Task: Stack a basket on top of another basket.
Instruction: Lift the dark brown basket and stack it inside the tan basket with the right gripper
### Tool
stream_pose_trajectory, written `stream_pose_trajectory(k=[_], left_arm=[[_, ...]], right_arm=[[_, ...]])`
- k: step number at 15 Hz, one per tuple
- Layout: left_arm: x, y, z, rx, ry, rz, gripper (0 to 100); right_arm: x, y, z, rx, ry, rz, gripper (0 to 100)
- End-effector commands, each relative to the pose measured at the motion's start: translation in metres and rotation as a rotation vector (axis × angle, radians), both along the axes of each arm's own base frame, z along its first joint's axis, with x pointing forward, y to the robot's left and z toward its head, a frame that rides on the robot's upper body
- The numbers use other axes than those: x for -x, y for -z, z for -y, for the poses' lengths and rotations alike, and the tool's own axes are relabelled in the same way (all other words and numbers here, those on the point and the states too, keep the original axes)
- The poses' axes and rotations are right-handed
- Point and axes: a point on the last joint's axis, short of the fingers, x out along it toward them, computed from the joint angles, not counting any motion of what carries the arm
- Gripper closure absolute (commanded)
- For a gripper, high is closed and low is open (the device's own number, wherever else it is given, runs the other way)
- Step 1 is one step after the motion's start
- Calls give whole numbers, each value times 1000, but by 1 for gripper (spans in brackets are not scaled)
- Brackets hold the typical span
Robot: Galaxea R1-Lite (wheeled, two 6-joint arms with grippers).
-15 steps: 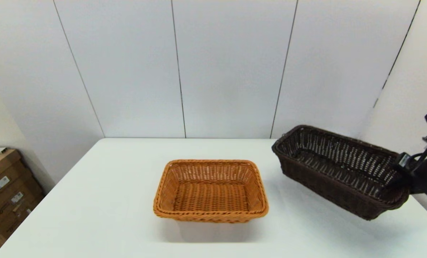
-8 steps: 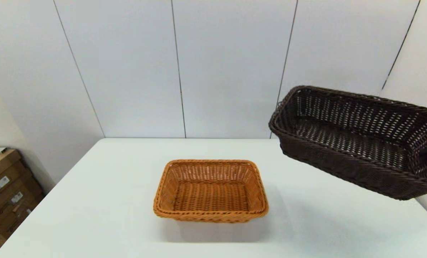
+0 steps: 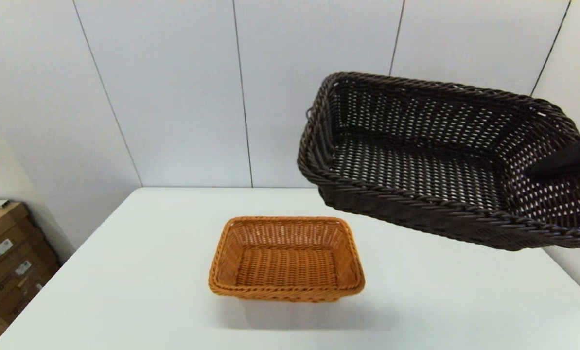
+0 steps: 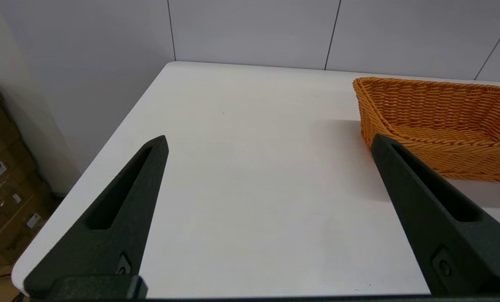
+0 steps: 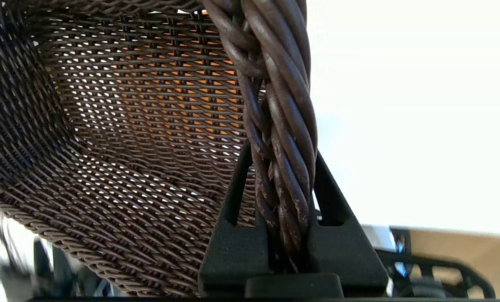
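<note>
Change: my right gripper point(image 5: 281, 167), clamped on the dark brown wicker basket point(image 3: 445, 160) rim, has lifted it higher.
Meaning: next, over the orange-tan wicker basket point(image 3: 286, 260).
Left gripper point(image 4: 270, 144): wide, idle.

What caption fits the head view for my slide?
Right gripper holds the dark brown basket raised, right of the orange-tan basket.

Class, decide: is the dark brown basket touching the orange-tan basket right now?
Apart. The head view shows the dark brown basket held in the air, up and right of the orange-tan basket, with bare white table between them.
</note>
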Motion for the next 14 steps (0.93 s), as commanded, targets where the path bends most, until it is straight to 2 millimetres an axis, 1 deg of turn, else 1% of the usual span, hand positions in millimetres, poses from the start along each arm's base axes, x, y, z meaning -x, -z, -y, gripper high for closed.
stream_pose_trajectory(k=[1, 5, 8, 10, 14], left_arm=[[0, 0, 0, 1, 0, 1, 0], [0, 0, 0, -1, 0, 1, 0], [0, 0, 0, 1, 0, 1, 0], [0, 0, 0, 1, 0, 1, 0], [0, 0, 0, 1, 0, 1, 0]], right_arm=[[-30, 2, -33, -33, -105, 71, 100], [-59, 6, -59, -57, -106, 149, 100], [-80, 26, -75, -29, -125, 90, 100], [-88, 37, -86, -22, -152, 55, 100], [-100, 60, -116, 5, -224, -12, 100]])
